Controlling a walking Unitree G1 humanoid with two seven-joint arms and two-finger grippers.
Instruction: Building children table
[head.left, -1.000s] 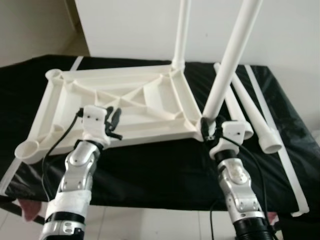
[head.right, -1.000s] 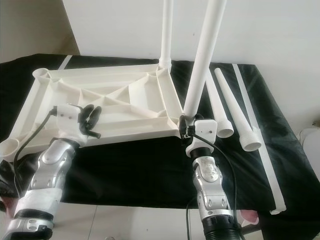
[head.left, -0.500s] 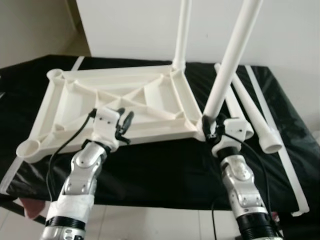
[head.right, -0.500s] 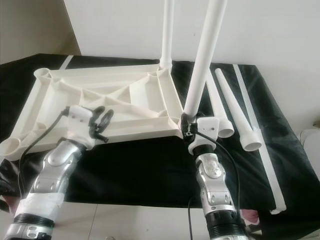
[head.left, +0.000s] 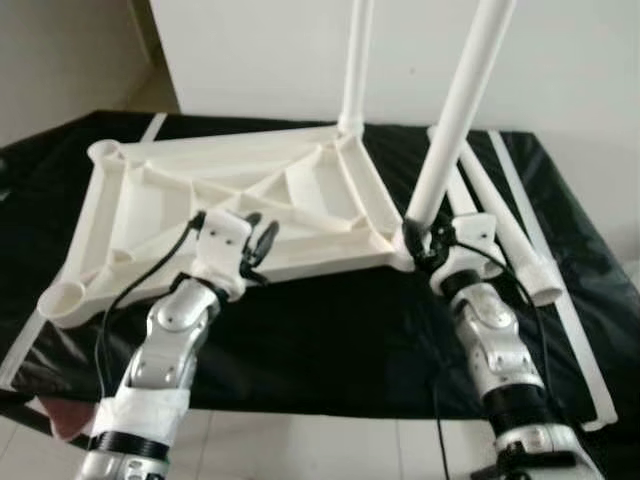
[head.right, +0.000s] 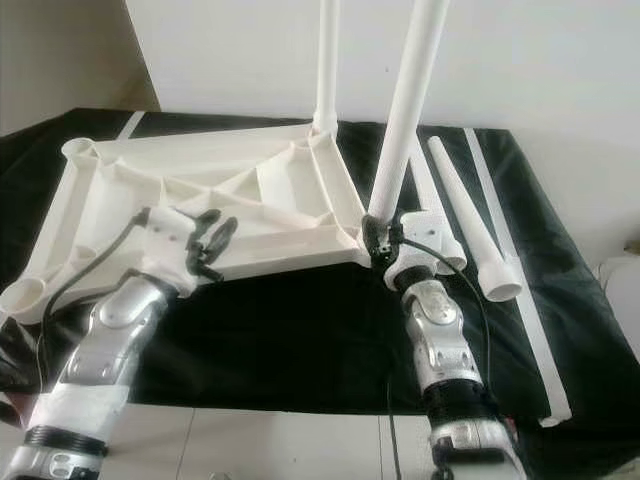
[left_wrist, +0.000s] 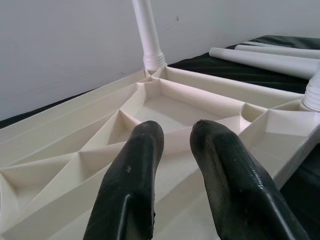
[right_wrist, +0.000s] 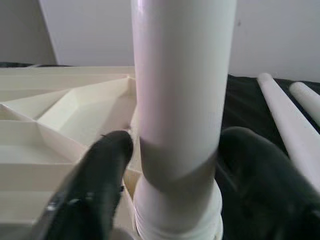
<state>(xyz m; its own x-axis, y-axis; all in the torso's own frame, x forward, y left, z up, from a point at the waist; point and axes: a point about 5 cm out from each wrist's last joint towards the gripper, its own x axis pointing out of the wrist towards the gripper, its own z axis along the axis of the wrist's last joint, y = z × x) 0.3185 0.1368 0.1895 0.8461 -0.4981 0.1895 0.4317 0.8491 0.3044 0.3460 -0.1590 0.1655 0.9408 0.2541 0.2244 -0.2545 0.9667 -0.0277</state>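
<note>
Right tool (right_wrist: 175, 165) is clamped on the near leg (head.left: 455, 115) just above its threaded base, one finger each side. That leg sits in the near right corner socket of the upturned tabletop (head.left: 160, 205) and leans slightly right. Its top is cut off by the frame edge.

Left tool (left_wrist: 172, 150) hovers over the ribbed underside near the front rim, fingers (left_wrist: 132, 170) slightly apart, holding nothing. Can't tell whether the tips touch the plastic.

The tabletop lies underside up on the black-covered bench (head.left: 330, 340), tilted a bit, right side closer to the wall. Rib compartments hold nothing. A second leg (head.left: 353, 60) stands upright in the far right corner socket, top also out of frame. The two left corner sockets, near one (head.left: 58, 297) and far one (head.left: 105, 150), are open with no leg in them.

Two loose legs (head.right: 470, 225) lie side by side on the bench just right of the tabletop, wide ends toward the robot. The inner one's wide end is partly hidden behind the right wrist. White strip (head.right: 520, 290) runs along the bench's right edge.
</note>
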